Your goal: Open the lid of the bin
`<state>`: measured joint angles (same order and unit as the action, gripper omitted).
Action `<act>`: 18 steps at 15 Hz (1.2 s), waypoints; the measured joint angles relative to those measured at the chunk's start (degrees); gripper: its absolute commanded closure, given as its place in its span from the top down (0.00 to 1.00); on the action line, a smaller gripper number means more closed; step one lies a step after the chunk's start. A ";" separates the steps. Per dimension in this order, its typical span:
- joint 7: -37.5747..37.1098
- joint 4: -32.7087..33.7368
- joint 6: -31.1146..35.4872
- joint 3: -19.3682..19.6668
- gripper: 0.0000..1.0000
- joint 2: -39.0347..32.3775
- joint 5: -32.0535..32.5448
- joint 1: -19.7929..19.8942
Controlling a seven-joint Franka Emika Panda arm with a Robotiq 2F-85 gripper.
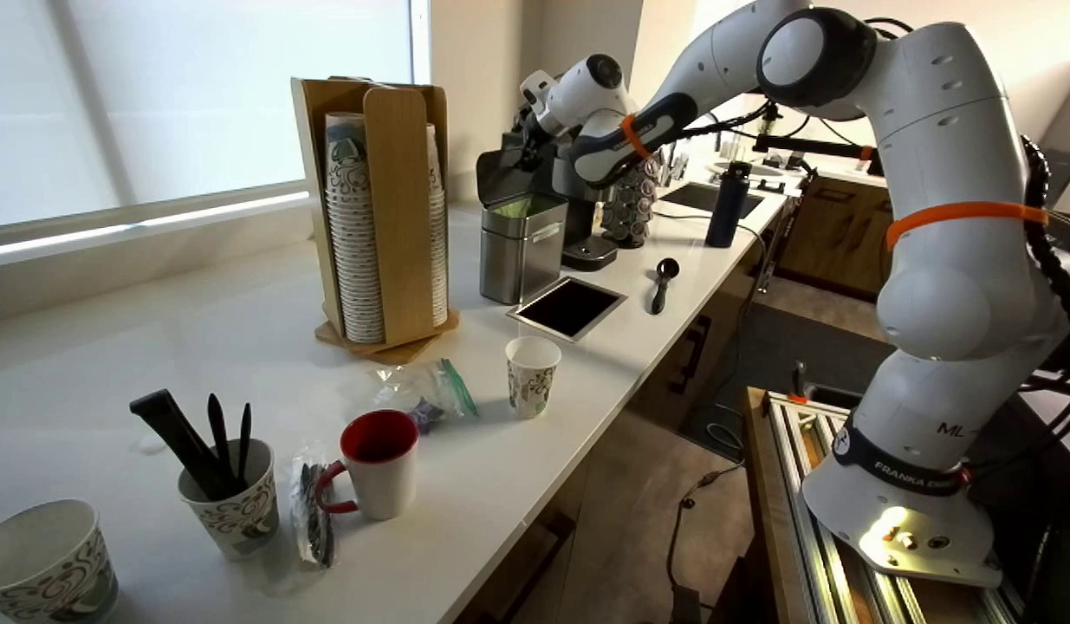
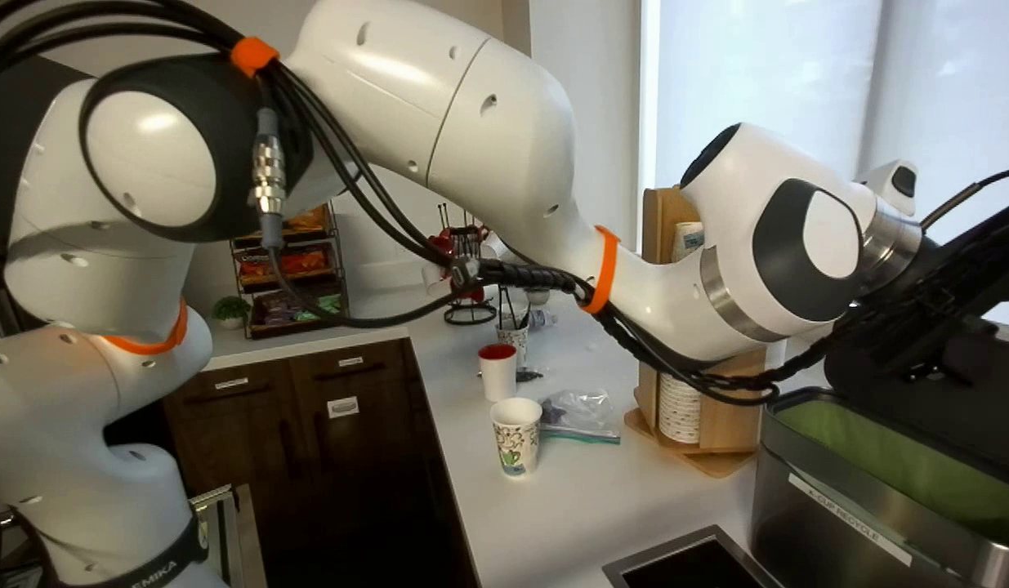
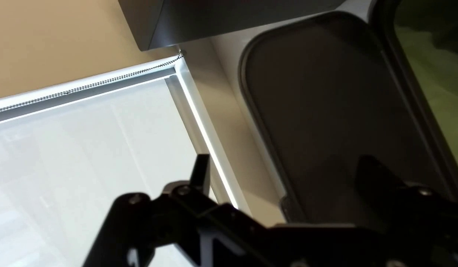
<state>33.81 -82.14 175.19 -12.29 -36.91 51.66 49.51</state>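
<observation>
The silver-grey bin [image 1: 522, 264] stands upright on the counter; in an exterior view its near part [image 2: 831, 518] shows a "K-CUP RECYCLE" label. Its lid [image 1: 502, 178] stands raised, hinged up at the bin's back edge, with the green lining visible inside. In the wrist view the lid's dark inner face [image 3: 325, 100] fills the right half, with the green lining at the right edge. My gripper [image 3: 285, 157] is open, fingers wide apart, with nothing held between them. In an exterior view the gripper [image 1: 532, 149] is above the bin beside the raised lid; whether it touches the lid is unclear.
A wooden cup holder [image 1: 396, 217] stands beside the bin and a coffee machine [image 1: 586, 247] behind it. A dark framed panel [image 1: 569, 308] lies in front. A scoop [image 1: 663, 282], blue bottle [image 1: 727, 208], paper cup [image 1: 532, 377] and red-white mug [image 1: 383, 472] are on the counter.
</observation>
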 measured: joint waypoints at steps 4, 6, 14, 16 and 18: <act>4.68 6.63 -6.25 -3.74 1.00 -3.85 -3.13 0.90; 6.26 9.06 -8.59 -5.06 1.00 -5.25 -4.27 1.08; 14.68 -0.72 -7.38 -15.70 1.00 1.69 -14.17 10.03; 18.49 -6.30 -7.27 -24.72 1.00 4.09 -16.46 17.33; 21.88 -12.31 -7.22 -34.06 1.00 5.83 -18.36 24.87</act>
<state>55.69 -94.45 167.97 -46.35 -31.07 33.29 74.38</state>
